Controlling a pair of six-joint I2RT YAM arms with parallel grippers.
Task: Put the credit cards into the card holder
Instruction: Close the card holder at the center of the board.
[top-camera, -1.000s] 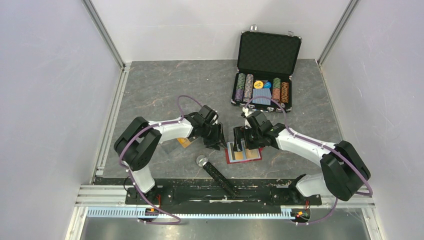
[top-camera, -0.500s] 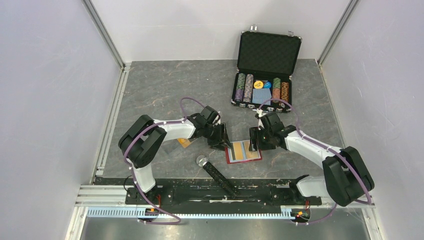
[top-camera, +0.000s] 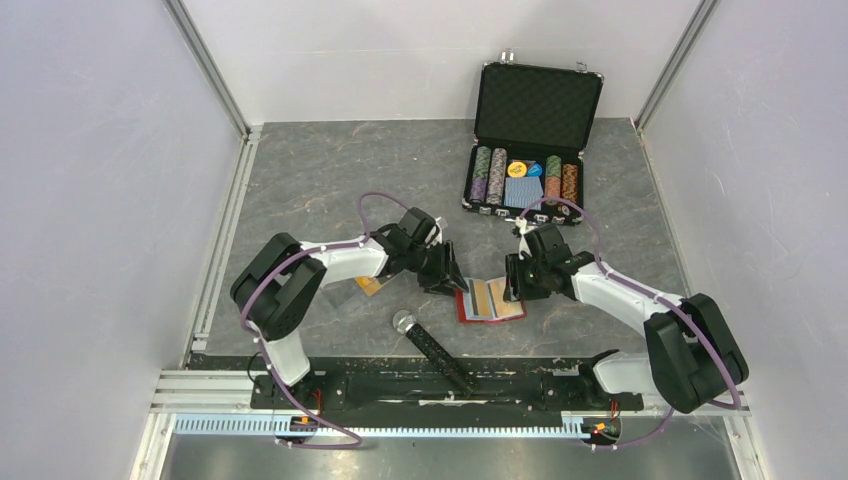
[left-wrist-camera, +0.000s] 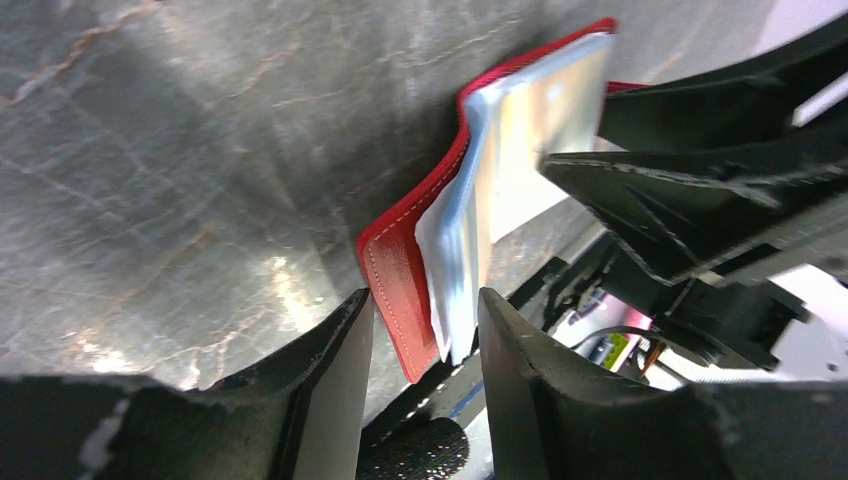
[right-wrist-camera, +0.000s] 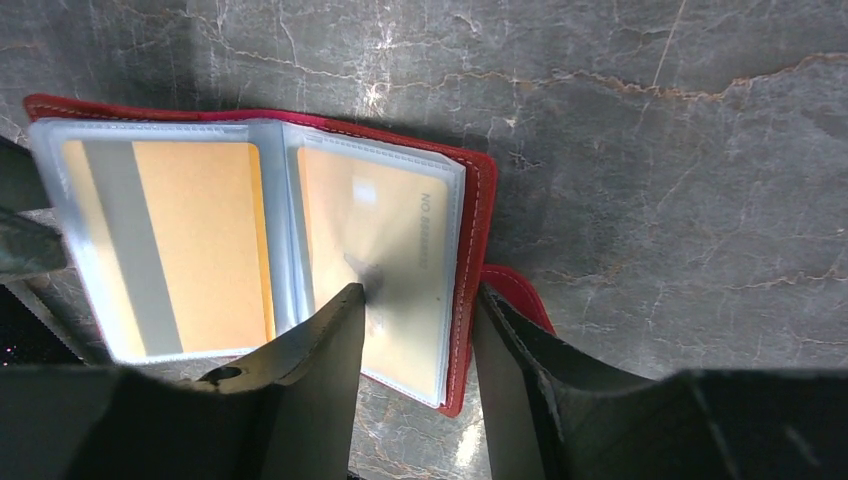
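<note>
**Card holder open between both end effectors, left flap lifted**

The red card holder sits on the grey bench, near the centre and towards the near edge, directly between the two arms. It is open. Its right half lies flat on the bench, while its left half is raised off the surface.

The left end effector is at the holder's left edge. In the left wrist view its fingers are at a narrow gap, part open around the lifted red cover and the blue-grey sleeves behind it.

The right end effector is over the holder's right side. In the right wrist view its fingers stand a moderate gap apart above the right-hand sleeve, with nothing clamped between them. Whether the tips touch the sleeve cannot be told.

The same view shows two orange-gold credit cards already in the sleeves, one in the left page and one in the right page. The closing tab shows past the right edge of the cover.

Another orange card lies on the bench to the left, partly under the left arm. A black microphone lies near the bench's near edge, just left of the holder. An open poker-chip case stands at the back of the bench, slightly right of centre, well apart from the holder
</note>
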